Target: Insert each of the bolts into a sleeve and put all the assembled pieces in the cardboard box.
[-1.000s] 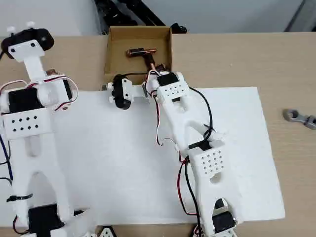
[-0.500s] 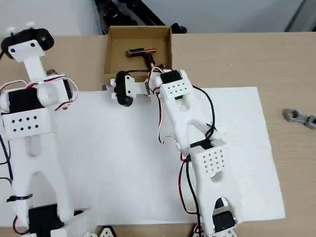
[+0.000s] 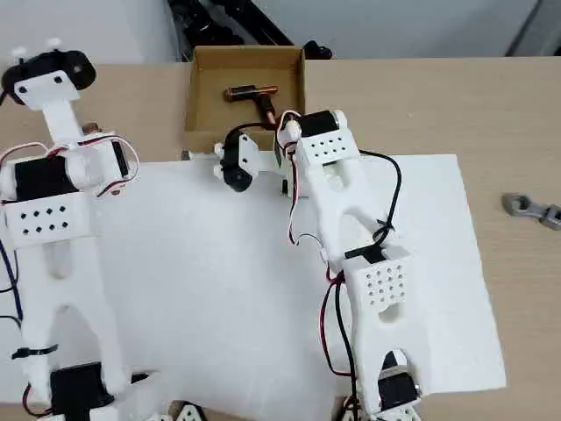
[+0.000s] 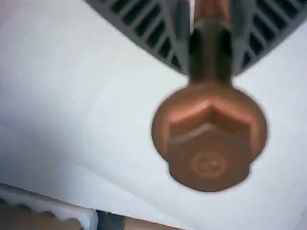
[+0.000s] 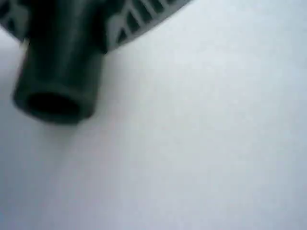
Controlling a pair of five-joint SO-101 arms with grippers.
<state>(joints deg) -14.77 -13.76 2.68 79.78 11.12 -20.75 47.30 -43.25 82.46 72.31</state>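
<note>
Copper bolt [image 4: 208,139] and black sleeve [image 5: 57,81] gripped; perhaps two assembled pieces [image 3: 252,92] lie in the cardboard box [image 3: 209,110].

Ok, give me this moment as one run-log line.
left gripper: shut on bolt | right gripper: shut on sleeve | cardboard box: assembled pieces inside

Table [image 3: 421,96]: light wood top, spans the whole width of the high view. White sheet [image 3: 202,263]: lies flat on the table and covers its near and middle part, with bare wood to the right and on the far side. Small grey metal part [image 3: 530,209]: on bare wood near the right edge, apart from the sheet. Dark gear [image 3: 219,22]: beyond the far table edge, left of centre
</note>
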